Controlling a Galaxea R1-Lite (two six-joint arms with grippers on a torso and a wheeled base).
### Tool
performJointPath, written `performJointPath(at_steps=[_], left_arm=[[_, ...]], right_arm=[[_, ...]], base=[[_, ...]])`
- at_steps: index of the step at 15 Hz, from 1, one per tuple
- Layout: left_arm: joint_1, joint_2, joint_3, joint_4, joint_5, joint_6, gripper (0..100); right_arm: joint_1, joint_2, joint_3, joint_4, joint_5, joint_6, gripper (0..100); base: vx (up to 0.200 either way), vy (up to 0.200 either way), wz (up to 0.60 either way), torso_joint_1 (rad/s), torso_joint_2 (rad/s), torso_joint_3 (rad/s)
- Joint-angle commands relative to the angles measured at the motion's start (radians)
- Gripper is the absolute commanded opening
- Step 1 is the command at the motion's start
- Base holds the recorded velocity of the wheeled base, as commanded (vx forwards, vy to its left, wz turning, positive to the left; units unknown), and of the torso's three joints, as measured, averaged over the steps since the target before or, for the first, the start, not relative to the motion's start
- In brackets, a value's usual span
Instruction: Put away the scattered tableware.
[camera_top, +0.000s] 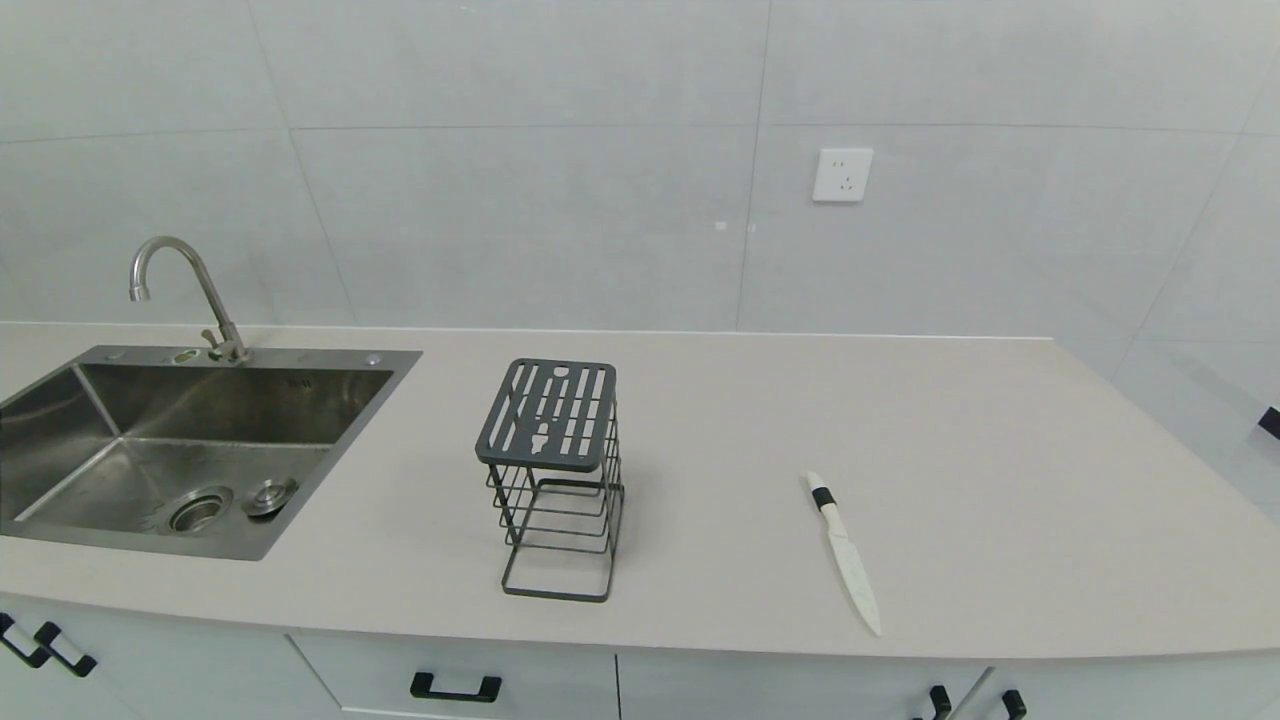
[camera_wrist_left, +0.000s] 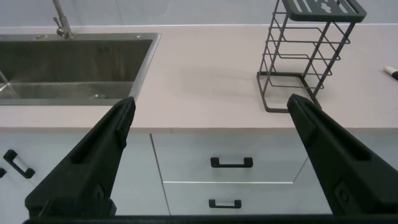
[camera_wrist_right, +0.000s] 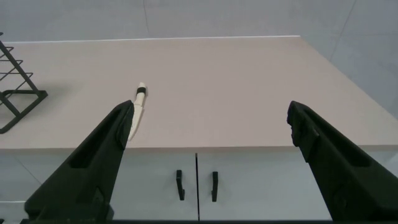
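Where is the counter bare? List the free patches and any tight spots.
Free: countertop between sink and knife rack; between rack and knife; the broad stretch from knife to the right end; the strip along the wall. Tightest: front edge beside the knife's tip.

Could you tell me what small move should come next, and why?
Probably bring the right gripper forward and down over the handle of the knife. The knife lies flat on the counter, right of the rack and on that arm's side, and that gripper is open and empty.
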Motion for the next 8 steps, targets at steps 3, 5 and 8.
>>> performJointPath(at_steps=[3,5,8], left_arm=[[0.000,0.001,0.000,0.000,0.002,0.000,100],[0.002,0.001,0.000,0.000,0.002,0.000,100],[0.000,0.001,0.000,0.000,0.002,0.000,100]], right_arm=[[0.000,0.002,0.000,0.000,0.000,0.000,100],[0.000,0.002,0.000,0.000,0.000,0.000,100],[0.000,0.002,0.000,0.000,0.000,0.000,100]], base=[[0.000,0.000,0.00,0.089,-0.01,0.093],[0.000,0.000,0.00,0.246,0.00,0.217],[0.000,0.000,0.00,0.294,-0.03,0.253]])
